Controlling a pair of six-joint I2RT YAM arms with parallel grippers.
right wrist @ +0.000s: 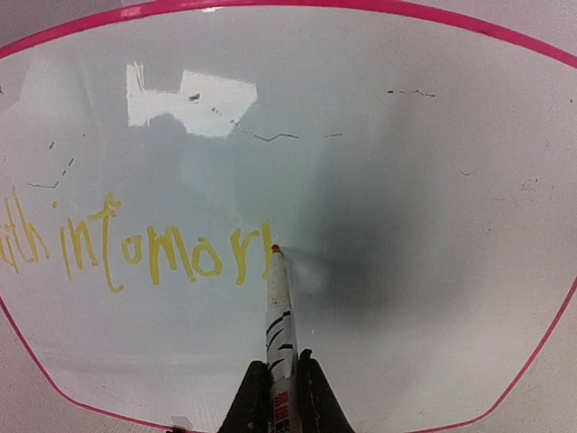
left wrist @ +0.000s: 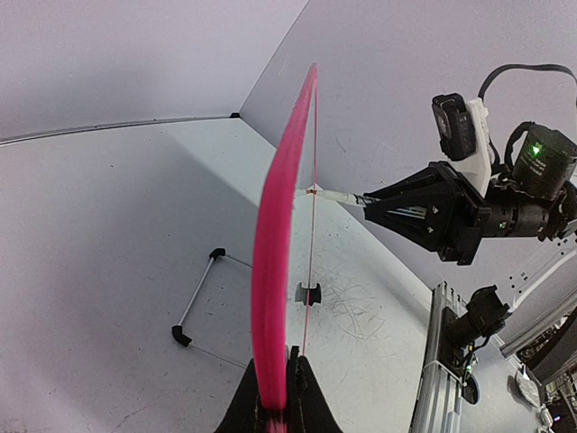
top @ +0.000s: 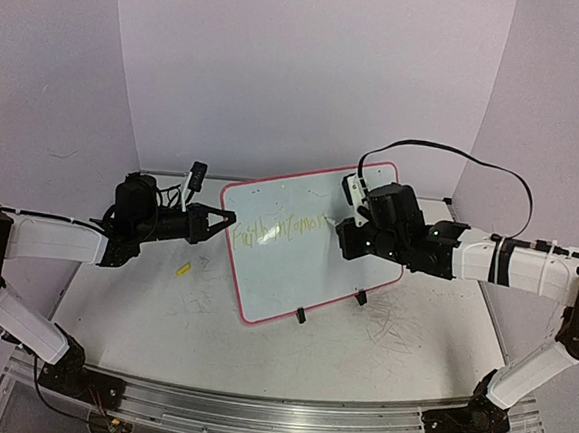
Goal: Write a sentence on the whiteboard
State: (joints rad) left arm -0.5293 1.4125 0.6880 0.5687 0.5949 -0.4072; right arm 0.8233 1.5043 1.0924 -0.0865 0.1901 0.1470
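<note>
Top view: board (top: 305,278) stands mid-table (top: 141,315), yellow sentence (top: 287,226) across its face; left gripper (top: 227,221) clamped on its left edge; right gripper (top: 349,224) at the face. Left wrist: pink rim pinched between the fingers; marker (left wrist: 338,195) tip touches the board. Right wrist: jaws closed on the marker, tip at the last letter.

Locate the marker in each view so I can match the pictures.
Top external: too small to pick out; it is where the right gripper meets the whiteboard, right of centre.
Left wrist: marker right of centre, tip on the edge-on board.
Right wrist: bottom centre, tip ending the sentence.
Shared landmark: the board's pink rim.
</note>
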